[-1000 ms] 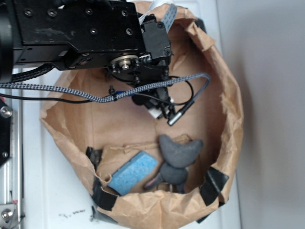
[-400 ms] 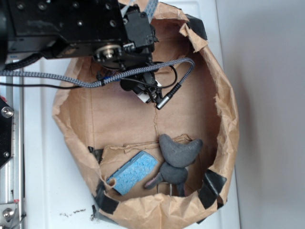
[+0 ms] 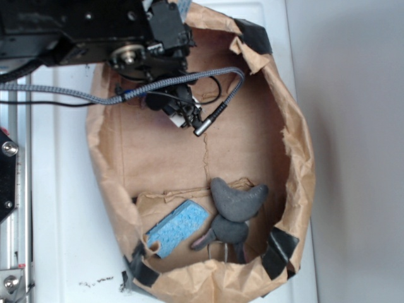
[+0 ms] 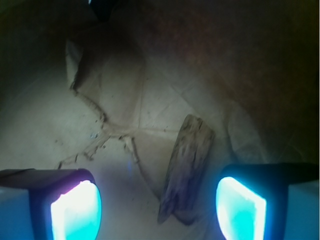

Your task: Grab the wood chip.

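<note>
The wood chip (image 4: 186, 165) shows in the wrist view as a streaky brown sliver lying on the paper floor, wide end away from me and narrow dark end toward me. My gripper (image 4: 157, 210) is open, its glowing pads (image 4: 75, 210) on either side. The chip lies between them, closer to the right pad and touching neither. In the exterior view the gripper (image 3: 182, 115) hangs low inside the upper left of the brown paper bag (image 3: 297, 145), and the chip is hidden under it.
A blue sponge (image 3: 178, 227) and two grey curved pieces (image 3: 237, 199) lie at the near end of the bag. The crumpled bag walls rise all around, with black tape (image 3: 278, 249) on the rim. A braided cable (image 3: 189, 79) loops beside the gripper.
The arm and gripper have moved up and to the left inside the bag. The bag's left wall has shifted inward, to the right. The sponge and grey pieces have stayed put.
</note>
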You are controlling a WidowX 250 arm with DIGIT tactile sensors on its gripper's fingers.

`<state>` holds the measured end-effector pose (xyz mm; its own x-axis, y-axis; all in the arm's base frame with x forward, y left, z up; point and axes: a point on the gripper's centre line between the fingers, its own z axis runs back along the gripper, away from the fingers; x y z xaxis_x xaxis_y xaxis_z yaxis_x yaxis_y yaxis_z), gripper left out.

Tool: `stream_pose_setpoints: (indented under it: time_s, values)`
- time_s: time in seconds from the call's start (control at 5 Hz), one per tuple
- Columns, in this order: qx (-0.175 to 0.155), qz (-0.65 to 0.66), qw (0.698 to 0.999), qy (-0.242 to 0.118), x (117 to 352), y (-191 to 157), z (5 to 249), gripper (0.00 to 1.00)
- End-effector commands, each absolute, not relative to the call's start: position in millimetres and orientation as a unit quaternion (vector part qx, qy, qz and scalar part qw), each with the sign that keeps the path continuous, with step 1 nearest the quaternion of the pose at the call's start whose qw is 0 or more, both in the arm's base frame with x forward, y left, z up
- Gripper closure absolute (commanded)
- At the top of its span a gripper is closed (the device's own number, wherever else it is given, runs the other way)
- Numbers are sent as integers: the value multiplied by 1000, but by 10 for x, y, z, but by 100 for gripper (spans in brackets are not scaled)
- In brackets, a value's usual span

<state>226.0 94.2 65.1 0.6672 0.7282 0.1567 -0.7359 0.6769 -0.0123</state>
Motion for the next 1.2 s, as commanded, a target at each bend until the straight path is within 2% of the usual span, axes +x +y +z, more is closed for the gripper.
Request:
stream_pose_setpoints:
  time_s: [0.0,0.4,0.6,1.0]
  values:
    - [41,400,912,-79,2242,1088,448,0]
    - [25,370,925,-79,2244,978,323,0]
    - [20,379,921,-88,2209,994,348,100]
    - [26,385,914,-124,2243,993,303,100]
